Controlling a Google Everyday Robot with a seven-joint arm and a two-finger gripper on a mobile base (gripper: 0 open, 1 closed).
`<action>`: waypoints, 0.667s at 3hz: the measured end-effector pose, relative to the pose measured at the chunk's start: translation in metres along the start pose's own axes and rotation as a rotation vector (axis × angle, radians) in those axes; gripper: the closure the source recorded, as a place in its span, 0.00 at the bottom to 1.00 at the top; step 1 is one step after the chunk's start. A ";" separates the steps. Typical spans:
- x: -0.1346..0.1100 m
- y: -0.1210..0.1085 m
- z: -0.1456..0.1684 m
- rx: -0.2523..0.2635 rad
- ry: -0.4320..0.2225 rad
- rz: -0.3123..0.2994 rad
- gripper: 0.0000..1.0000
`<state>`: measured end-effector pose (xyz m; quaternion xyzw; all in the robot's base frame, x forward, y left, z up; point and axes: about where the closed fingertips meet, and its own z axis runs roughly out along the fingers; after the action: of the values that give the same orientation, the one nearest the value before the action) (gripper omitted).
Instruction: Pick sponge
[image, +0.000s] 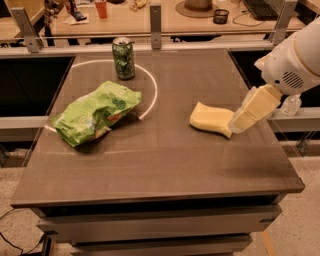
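Camera view puts the sponge (212, 119) on the right half of the table (150, 165), lying flat just outside the white ring (155, 92) painted on the top. Its long axis runs roughly left to right, the right end dipping a little toward the near edge. The gripper (237, 124) comes in from the right side, slanting down and leftward from the white arm (295, 60), and its tip sits at the sponge's right end, overlapping it in this view. Whether it is touching the sponge or hanging above it cannot be told, and neither can whether the gripper is wide or narrow, since it shows only as one pale block.

So the sponge lies to the left of the gripper, end-on to it. My judgement is that the coming move turns on this: a grasp across the short width would call for the gripper to travel a little further left over the block before it closes.

The tabletop is dark, flat and matte. A green bag (95, 119) lies crumpled well to the left, and a can (123, 58) stands upright beyond it at the far side of the ring; both are well apart from the sponge. Behind the table runs a wooden desk (150, 22) with a hat (199, 6) and an orange cup (101, 8) on it.
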<state>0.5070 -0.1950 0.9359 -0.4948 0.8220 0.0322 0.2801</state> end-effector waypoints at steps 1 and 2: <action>-0.004 0.001 0.032 -0.051 -0.048 0.018 0.00; -0.009 0.003 0.059 -0.086 -0.080 0.023 0.00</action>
<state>0.5330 -0.1672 0.8902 -0.4953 0.8136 0.0902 0.2908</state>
